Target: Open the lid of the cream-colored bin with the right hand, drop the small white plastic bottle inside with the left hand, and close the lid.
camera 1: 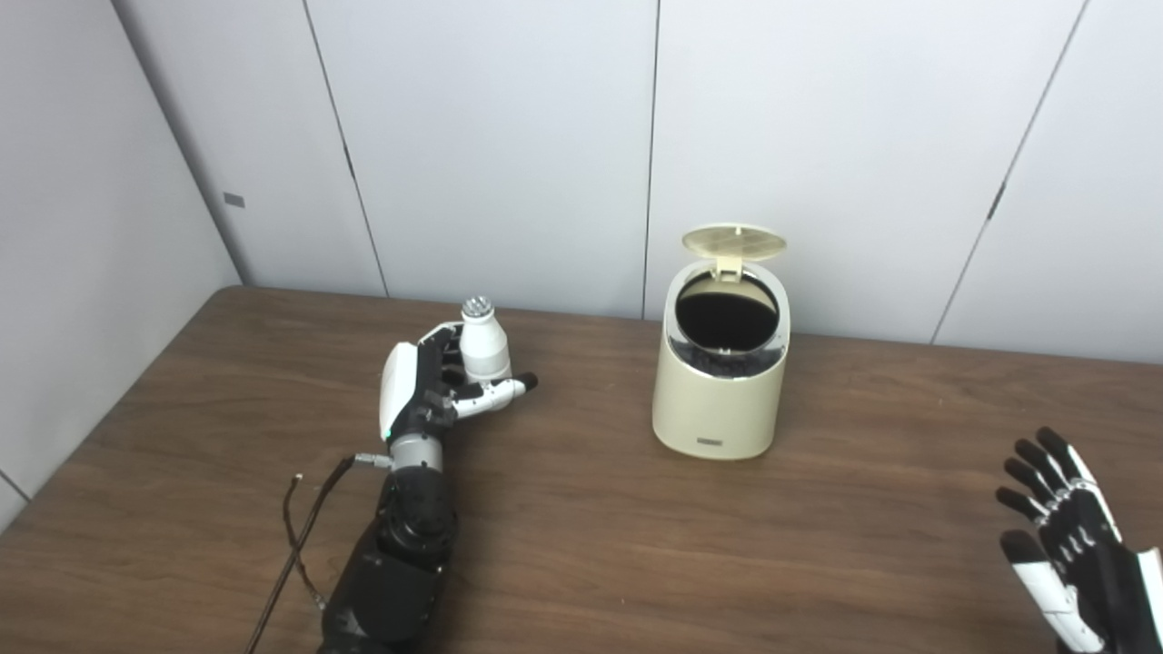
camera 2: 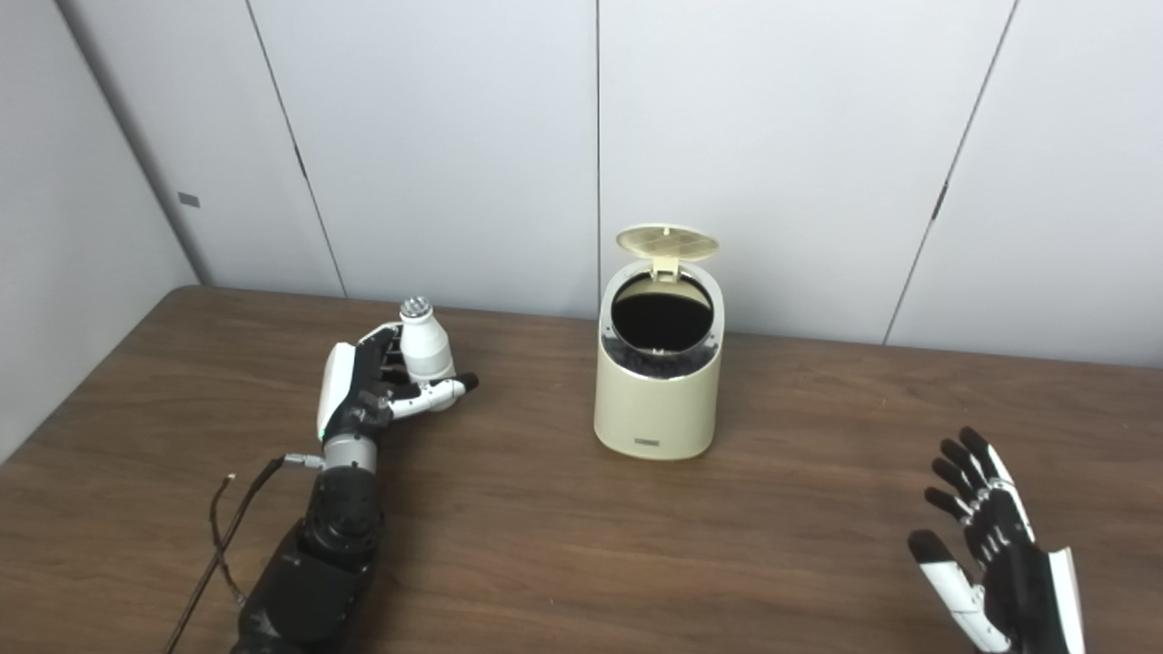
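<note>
The cream-colored bin (camera 1: 720, 391) stands near the table's back edge with its round lid (camera 1: 734, 240) flipped up and its dark inside showing. Left of it, my left hand (camera 1: 436, 381) rests on the table, curled around the small white plastic bottle (camera 1: 482, 345). The bottle is upright, its ribbed cap on top, my thumb across its front. At the bottom right corner my right hand (camera 1: 1068, 536) is open, fingers spread and pointing up, well away from the bin and holding nothing.
The brown wooden table (camera 1: 591, 545) runs across the whole view, bounded by grey wall panels behind and at the left. A thin cable (camera 1: 300, 536) trails beside my left forearm.
</note>
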